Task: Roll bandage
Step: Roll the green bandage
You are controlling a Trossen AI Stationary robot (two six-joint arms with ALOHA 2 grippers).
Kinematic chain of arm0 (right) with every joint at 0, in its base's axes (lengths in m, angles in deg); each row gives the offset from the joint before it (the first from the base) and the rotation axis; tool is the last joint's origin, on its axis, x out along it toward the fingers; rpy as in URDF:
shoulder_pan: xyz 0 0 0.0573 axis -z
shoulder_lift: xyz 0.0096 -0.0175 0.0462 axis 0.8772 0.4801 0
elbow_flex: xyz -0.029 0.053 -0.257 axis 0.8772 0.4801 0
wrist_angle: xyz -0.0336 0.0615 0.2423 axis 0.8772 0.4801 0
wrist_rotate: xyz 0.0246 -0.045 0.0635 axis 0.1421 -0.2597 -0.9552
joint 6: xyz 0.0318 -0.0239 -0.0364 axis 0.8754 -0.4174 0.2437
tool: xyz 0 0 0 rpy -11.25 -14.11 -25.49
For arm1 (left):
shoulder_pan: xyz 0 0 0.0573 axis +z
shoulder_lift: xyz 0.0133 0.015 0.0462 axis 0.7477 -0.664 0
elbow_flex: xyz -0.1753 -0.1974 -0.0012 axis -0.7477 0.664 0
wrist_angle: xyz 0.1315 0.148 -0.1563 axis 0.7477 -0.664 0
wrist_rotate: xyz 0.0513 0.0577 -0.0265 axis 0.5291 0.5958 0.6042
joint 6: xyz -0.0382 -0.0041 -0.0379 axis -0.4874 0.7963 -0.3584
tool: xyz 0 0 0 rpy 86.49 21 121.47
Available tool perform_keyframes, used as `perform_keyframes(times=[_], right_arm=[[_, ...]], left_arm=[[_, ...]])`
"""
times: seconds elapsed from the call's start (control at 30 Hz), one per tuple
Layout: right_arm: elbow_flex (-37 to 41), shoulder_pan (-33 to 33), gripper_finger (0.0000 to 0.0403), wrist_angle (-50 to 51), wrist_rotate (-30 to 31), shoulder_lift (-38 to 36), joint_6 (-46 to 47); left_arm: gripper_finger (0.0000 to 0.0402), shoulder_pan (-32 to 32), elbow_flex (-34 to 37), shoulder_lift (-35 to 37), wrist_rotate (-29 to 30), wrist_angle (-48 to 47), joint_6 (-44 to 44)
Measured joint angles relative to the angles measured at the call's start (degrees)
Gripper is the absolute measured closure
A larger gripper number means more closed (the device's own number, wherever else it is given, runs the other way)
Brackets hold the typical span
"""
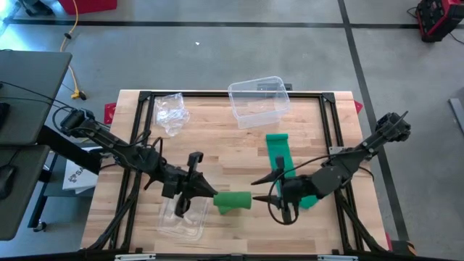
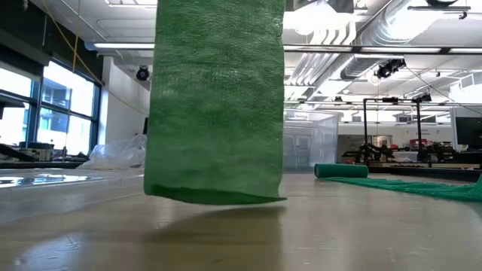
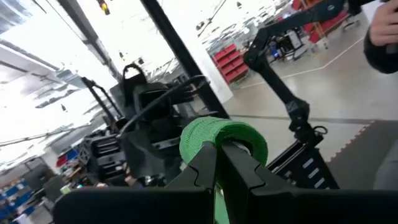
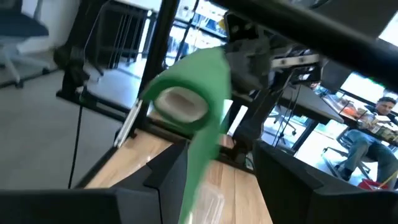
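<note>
Green roll [image 1: 233,201], lower centre, is pinched by the closed left gripper [image 1: 210,193] mid-winding (right gripper [image 1: 272,191] open, empty); next, turn it.

Overhead, table-level, two wrist views

A clear plastic box [image 1: 258,101] stands upright near the far edge of the wooden worktop [image 1: 217,138], its open top facing up. To the left of the box, still along that far edge, lies a crumpled clear plastic bag [image 1: 171,111]. Well apart from the box, toward the near edge of the worktop, a flat clear plastic tray [image 1: 181,217] rests on the wood. Beyond the box, off the worktop on the grey floor, sits a red case [image 1: 437,19] at the far right. In the right wrist view a seated person [image 4: 368,149] shows in the room behind.
</note>
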State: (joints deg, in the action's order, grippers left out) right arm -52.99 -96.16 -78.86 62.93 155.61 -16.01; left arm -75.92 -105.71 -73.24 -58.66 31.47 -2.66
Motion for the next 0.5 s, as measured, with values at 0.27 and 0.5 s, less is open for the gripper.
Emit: perform_keyframes(times=[0.27,0.5], right_arm=[[0.0,-1.2,0.0229,-2.8,0.0,-0.1,-1.5],[0.0,-1.2,0.0229,-5.5,0.1,0.6,-5.2]], left_arm=[[0.0399,0.1,0.0,0.0,-1.6,-0.1,-0.5],[0.0399,1.1,0.0,0.0,-1.6,-0.8,-2.3]])
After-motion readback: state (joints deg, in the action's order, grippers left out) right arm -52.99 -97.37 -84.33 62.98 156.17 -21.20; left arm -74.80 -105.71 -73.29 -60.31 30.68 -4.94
